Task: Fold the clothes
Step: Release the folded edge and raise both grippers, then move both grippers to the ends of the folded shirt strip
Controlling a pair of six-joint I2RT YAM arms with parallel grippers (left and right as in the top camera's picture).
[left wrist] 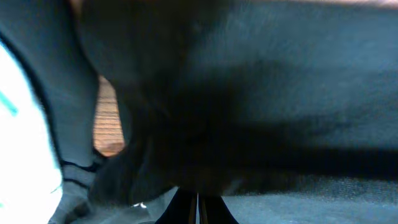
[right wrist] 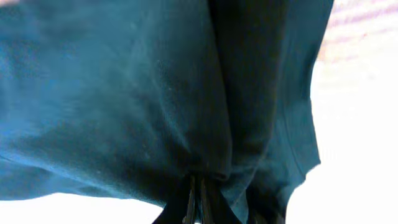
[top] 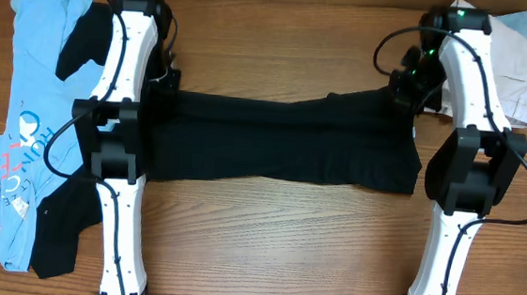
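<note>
The black T-shirt (top: 283, 140) hangs stretched in a wide band between my two grippers over the middle of the table. My left gripper (top: 164, 88) pinches its left end, and in the left wrist view the jaws (left wrist: 198, 208) are shut with black cloth (left wrist: 249, 93) bunched over them. At the shirt's right end, my right gripper (top: 407, 93) holds a gathered fold. The right wrist view shows those jaws (right wrist: 198, 199) shut on the dark fabric (right wrist: 124, 93), which fills most of the frame.
A light-blue printed tee (top: 32, 101) lies along the table's left side with another black garment (top: 59, 235) partly under it. Pale clothes (top: 524, 74) are heaped at the back right corner. Bare wooden table (top: 275, 243) shows in front of the shirt.
</note>
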